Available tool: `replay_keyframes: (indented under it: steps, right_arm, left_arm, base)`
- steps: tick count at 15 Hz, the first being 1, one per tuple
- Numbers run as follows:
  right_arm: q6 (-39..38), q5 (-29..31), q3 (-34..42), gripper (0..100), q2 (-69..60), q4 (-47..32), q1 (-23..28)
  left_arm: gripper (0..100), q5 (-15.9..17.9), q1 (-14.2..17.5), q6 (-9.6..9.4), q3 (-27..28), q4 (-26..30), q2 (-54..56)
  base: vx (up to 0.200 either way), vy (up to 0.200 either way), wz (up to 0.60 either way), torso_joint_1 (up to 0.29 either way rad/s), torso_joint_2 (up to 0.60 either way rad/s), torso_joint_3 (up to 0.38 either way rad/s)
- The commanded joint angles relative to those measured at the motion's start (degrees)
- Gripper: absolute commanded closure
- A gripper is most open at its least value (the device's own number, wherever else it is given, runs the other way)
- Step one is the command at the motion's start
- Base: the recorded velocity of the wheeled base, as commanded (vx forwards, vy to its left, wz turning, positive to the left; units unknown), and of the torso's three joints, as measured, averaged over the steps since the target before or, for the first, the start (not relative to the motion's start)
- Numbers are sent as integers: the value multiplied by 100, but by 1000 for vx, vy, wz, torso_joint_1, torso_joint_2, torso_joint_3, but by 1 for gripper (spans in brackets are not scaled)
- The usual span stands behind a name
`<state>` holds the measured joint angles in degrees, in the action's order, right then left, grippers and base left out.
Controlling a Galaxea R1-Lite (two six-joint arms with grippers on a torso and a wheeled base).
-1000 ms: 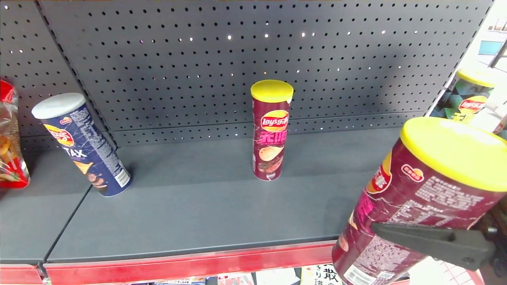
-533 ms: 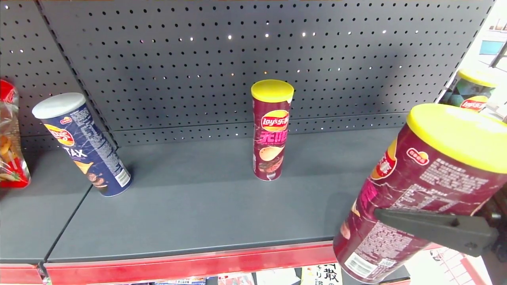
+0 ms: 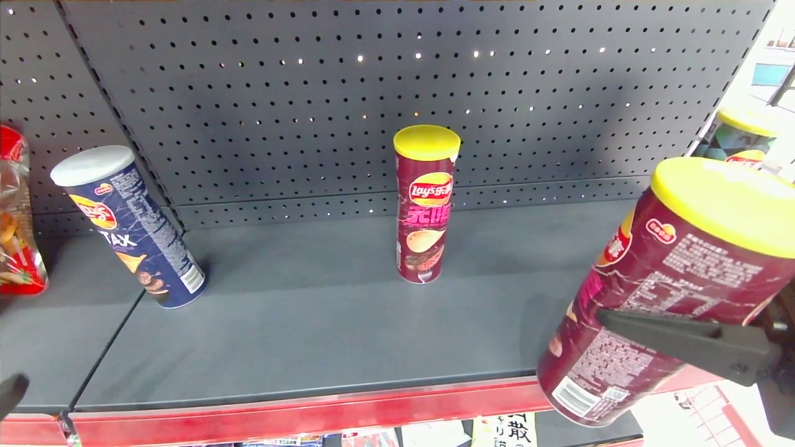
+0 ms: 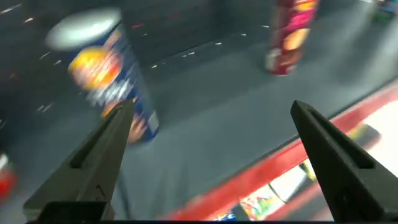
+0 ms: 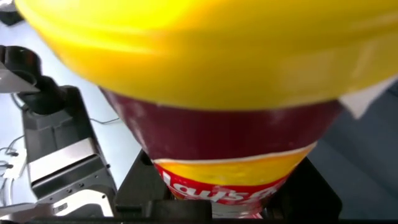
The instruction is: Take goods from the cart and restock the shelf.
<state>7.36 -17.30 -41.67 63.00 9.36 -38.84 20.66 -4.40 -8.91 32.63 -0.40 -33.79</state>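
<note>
At the shelf front, right claw pinches maroon can; left claw spread.

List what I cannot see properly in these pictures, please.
Right gripper: head view, far finger hidden behind the held maroon can.
Far-right can: head view, lower part hidden by that can's lid.
Red bag: head view, cut off by the left edge.
Blue can: left wrist view, blurred; print unreadable.
</note>
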Motion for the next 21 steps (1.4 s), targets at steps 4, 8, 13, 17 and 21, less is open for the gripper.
replay_keyframes:
  steps: [4, 8, 13, 17, 21]
  right_arm:
    - [11, 7, -17, 100, -16, -5, 430]
    - [2, 25, -26, 100, 81, -13, 562]
    - [2, 25, -78, 100, 195, 13, 781]
    - [2, 34, -70, 100, 265, 13, 790]
    - [2, 34, -78, 100, 274, 13, 825]
  left_arm:
    - [0, 553, -1819, -374, 2028, -935, -4311]
    - [0, 931, -2179, -41, 2757, -1498, -5550]
    - [0, 1168, -2293, -67, 3205, -1542, -6183]
    - [0, 1212, -2399, -76, 3750, -1937, -6913]
    - [0, 1230, -2469, -76, 4198, -1937, -7247]
  base:
    - [0, 0, 0, 0, 0, 0]
    - [0, 0, 0, 0, 0, 0]
    - [0, 0, 0, 0, 0, 0]
    - [0, 0, 0, 0, 0, 0]
    - [0, 0, 0, 0, 0, 0]
